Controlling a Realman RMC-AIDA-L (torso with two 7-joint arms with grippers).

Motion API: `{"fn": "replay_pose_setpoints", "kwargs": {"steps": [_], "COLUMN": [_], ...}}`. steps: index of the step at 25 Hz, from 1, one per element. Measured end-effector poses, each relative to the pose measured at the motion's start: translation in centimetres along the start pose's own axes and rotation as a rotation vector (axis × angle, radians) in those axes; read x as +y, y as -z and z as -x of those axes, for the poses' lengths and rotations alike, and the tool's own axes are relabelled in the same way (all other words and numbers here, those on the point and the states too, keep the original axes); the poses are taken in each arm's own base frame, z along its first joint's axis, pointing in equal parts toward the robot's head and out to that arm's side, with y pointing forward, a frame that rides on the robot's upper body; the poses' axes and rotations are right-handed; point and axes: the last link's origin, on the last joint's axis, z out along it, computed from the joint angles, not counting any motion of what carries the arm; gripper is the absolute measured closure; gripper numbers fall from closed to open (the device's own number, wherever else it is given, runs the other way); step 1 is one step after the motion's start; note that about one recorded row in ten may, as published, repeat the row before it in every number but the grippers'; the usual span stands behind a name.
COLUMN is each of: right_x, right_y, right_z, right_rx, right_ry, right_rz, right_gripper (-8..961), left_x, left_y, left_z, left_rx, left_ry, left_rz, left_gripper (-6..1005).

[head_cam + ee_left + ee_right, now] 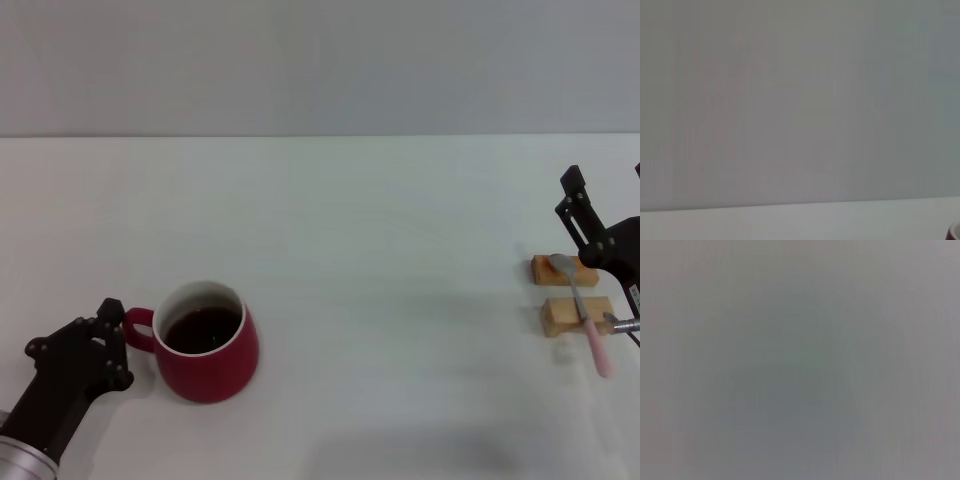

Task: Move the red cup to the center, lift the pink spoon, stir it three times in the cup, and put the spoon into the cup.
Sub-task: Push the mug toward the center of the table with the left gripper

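Note:
The red cup (205, 345) stands on the white table (380, 300) at the front left, with dark liquid inside and its handle toward my left gripper (116, 342). That gripper is shut, its fingertips right at the handle. A sliver of the cup's rim (955, 232) shows in the left wrist view. The pink spoon (585, 315) lies across two wooden blocks at the far right, metal bowl away from me. My right gripper (604, 176) is open, just over and behind the spoon, partly cut off by the picture's edge. The right wrist view shows only grey.
Two small tan wooden blocks (556, 270) (572, 316) hold the spoon off the table. The table's far edge meets a plain grey wall. Bare white table lies between the cup and the blocks.

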Motion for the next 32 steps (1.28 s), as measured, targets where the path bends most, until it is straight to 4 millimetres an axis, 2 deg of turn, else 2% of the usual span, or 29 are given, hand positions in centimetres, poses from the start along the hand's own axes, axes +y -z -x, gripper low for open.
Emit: {"fn": "replay_pose_setpoints", "kwargs": {"steps": [14, 25, 32], "right_x": [-0.1, -0.3, -0.3], "right_y": [0.2, 0.2, 0.3], "right_z": [-0.1, -0.1, -0.1], "right_rx": [0.004, 0.006, 0.006], "right_ry": [0.004, 0.014, 0.014], "right_rz": [0.000, 0.002, 0.002], "right_gripper": [246, 247, 246], "left_x": [0.5, 2.8, 2.6], "left_y": [-0.2, -1.4, -1.1], "left_z": [0.4, 0.3, 0.4], "left_rx": [-0.026, -0.038, -0.043], "left_ry": [0.006, 0.033, 0.023], "left_rz": [0.009, 0.091, 0.077], "left_gripper": [1002, 1002, 1002]}}
